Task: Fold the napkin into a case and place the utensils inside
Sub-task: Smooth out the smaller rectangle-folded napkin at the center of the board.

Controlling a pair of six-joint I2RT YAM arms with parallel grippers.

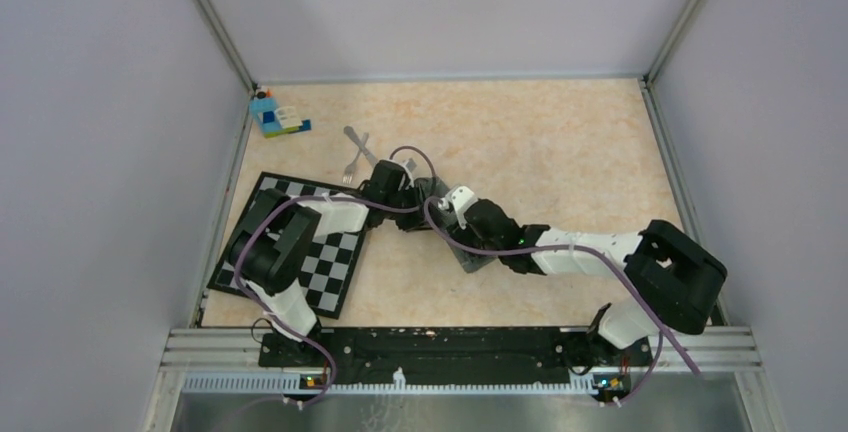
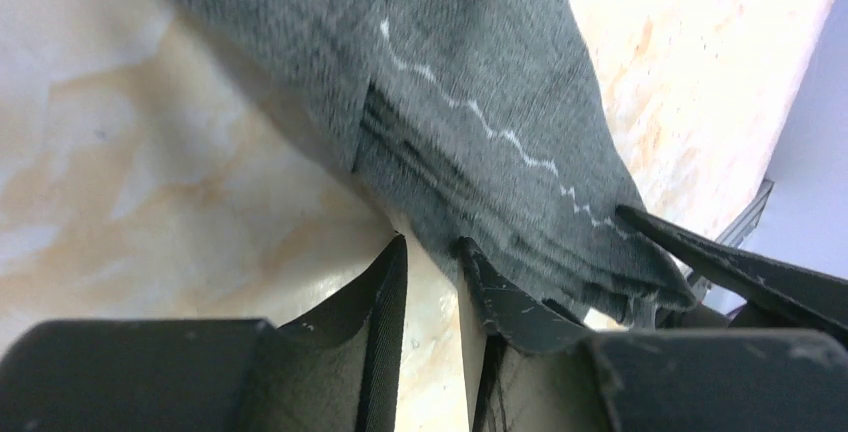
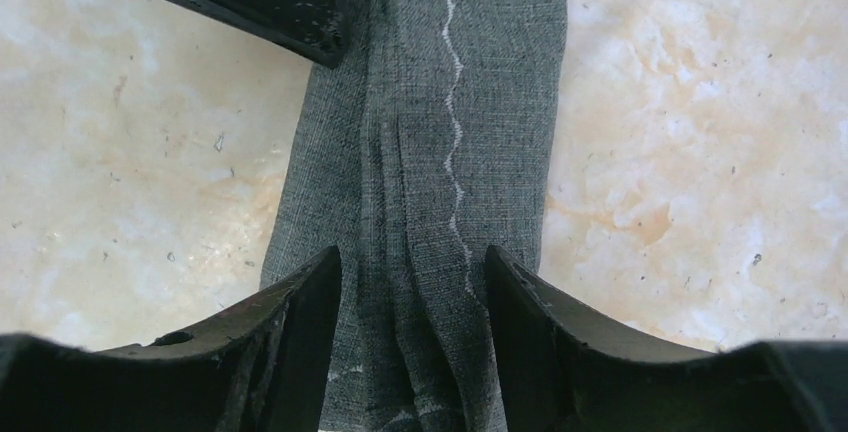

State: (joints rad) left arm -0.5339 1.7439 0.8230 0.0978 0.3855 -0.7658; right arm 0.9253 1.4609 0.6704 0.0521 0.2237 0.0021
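The folded napkin [image 1: 462, 242] runs as a strip from eleven to five o'clock. The right claw [image 3: 412, 297] is closing over its bunched folds; the left claw [image 2: 432, 272], narrow, touches the far end, grip unclear. The fork [image 1: 352, 166] and knife [image 1: 358, 141] lie toward eleven, nearer the left claw.

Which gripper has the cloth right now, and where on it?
The right gripper is closing over the folded napkin's middle folds, not yet gripping it. The left gripper sits at the napkin's edge; a firm hold cannot be told.

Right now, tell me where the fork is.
In the top view the fork lies on the bare table left of centre, crossed with the knife, beyond the checkered mat and just left of the left gripper.
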